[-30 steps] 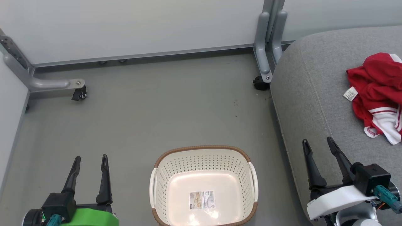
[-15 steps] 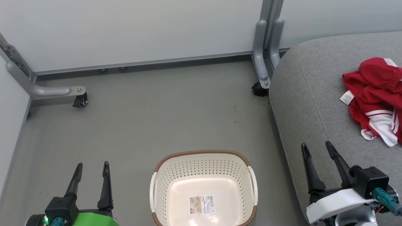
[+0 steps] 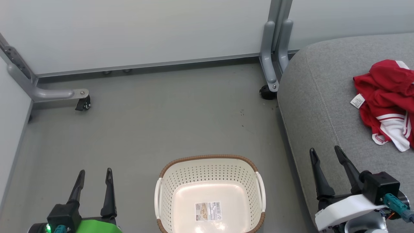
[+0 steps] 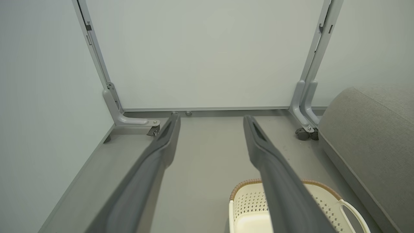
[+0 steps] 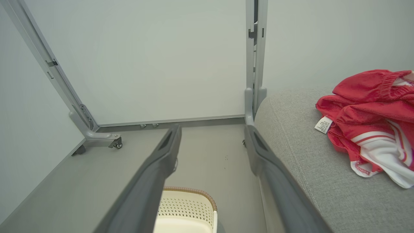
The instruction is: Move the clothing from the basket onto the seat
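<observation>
**Shorts on the seat, basket bare, both grippers spread and empty.**

Head view: the clothing (image 3: pixel 386 94) lies crumpled on the seat (image 3: pixel 323 110) at the right edge, its length running down the frame. It is up and right of the right gripper (image 3: pixel 324 149), clearly the nearer one. The left gripper (image 3: pixel 95 171) sits lower left, beside the basket (image 3: pixel 207 157). Left wrist view: fingers wide apart with nothing between them, basket rim lower right. Right wrist view: fingers equally parted, the shorts right of them; the transfer looks finished.
</observation>
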